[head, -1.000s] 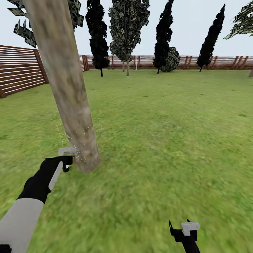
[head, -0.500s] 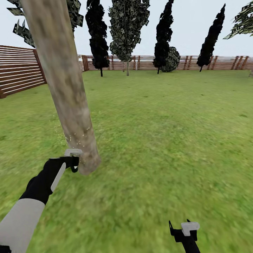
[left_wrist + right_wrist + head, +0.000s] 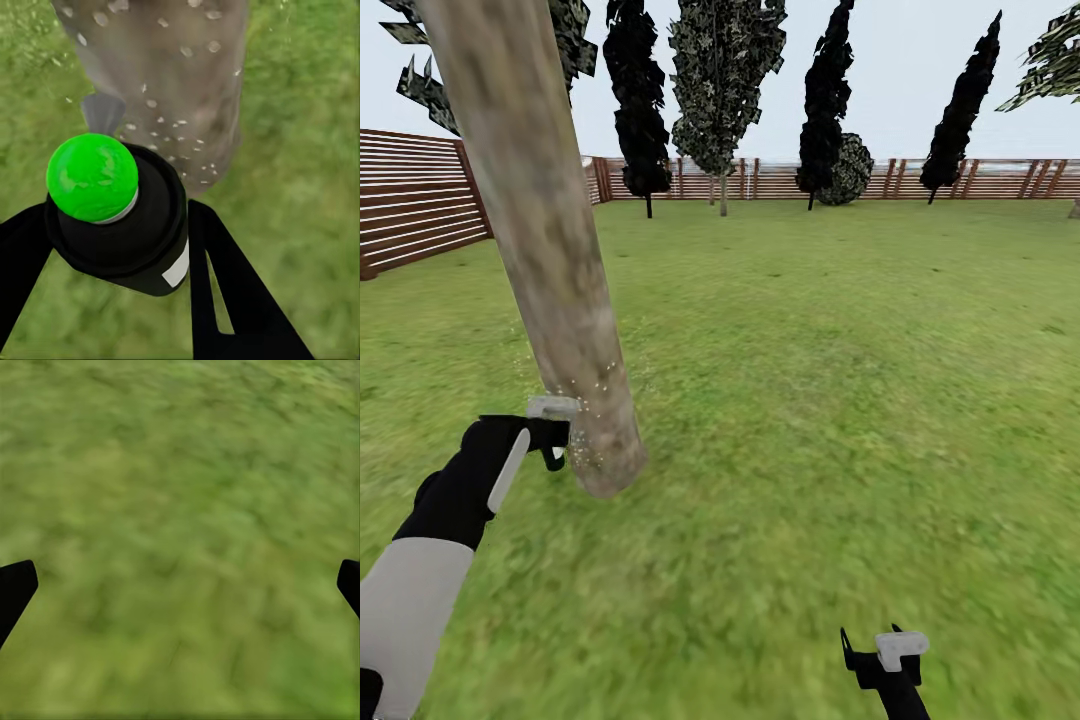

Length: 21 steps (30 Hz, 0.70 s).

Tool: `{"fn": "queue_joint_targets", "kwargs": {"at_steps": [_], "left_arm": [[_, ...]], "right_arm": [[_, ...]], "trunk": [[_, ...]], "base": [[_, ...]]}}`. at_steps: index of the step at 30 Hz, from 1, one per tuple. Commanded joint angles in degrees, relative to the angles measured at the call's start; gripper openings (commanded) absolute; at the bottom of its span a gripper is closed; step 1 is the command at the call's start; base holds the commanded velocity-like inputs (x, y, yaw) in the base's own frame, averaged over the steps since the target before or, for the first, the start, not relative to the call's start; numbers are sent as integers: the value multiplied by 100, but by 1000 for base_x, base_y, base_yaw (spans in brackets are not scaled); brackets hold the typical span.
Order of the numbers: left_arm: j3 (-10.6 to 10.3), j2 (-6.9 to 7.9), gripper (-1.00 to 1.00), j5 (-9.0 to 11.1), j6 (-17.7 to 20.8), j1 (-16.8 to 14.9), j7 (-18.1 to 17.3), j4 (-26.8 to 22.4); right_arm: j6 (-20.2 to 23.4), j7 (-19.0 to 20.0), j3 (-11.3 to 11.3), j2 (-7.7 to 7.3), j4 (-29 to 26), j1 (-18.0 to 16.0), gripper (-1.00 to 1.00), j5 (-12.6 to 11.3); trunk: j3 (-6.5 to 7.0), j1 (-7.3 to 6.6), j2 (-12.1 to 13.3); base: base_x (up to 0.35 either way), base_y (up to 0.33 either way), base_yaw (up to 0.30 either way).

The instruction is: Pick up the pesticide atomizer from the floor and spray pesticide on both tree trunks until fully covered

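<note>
Head view: the left tool (image 3: pixel 556 443), gripping the pesticide atomizer (image 3: pixel 120 217), has moved higher up the tree trunk (image 3: pixel 550 260); spraying continues. Right tool (image 3: pixel 880 655) hangs open, empty.

No readable txt anywhere; white label on atomizer (image 3: pixel 120 225) shows blank, no letters/nos.

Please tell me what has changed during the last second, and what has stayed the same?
The left tool, shut on the pesticide atomizer, first edged toward the tree trunk, then rose and drew slightly back from it. White pesticide specks cling to the trunk's lower part throughout. The right tool stayed open and low over the grass; the camera did not move.
</note>
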Motion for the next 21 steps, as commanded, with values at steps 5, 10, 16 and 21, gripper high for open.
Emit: {"fn": "queue_joint_targets", "kwargs": {"at_steps": [5,10,16,21], "left_arm": [[344,7,-100,19,458,-128,-9,-302],[381,57,-100,8,563,-67,-15,-518],[356,-129,-100,19,-171,689,14,-16],[389,-429,-100,51,-1873,756,722,1620]], "right_arm": [[0,-5,0,0,0,0,100,0],[0,-3,0,0,0,0,100,0],[0,-4,0,0,0,0,100,0],[0,3,0,0,0,0,100,0]], "trunk": [[0,0,0],[0,0,0],[0,0,0],[0,0,0]], "base": [[0,0,0],[0,0,0],[0,0,0],[0,0,0]]}}
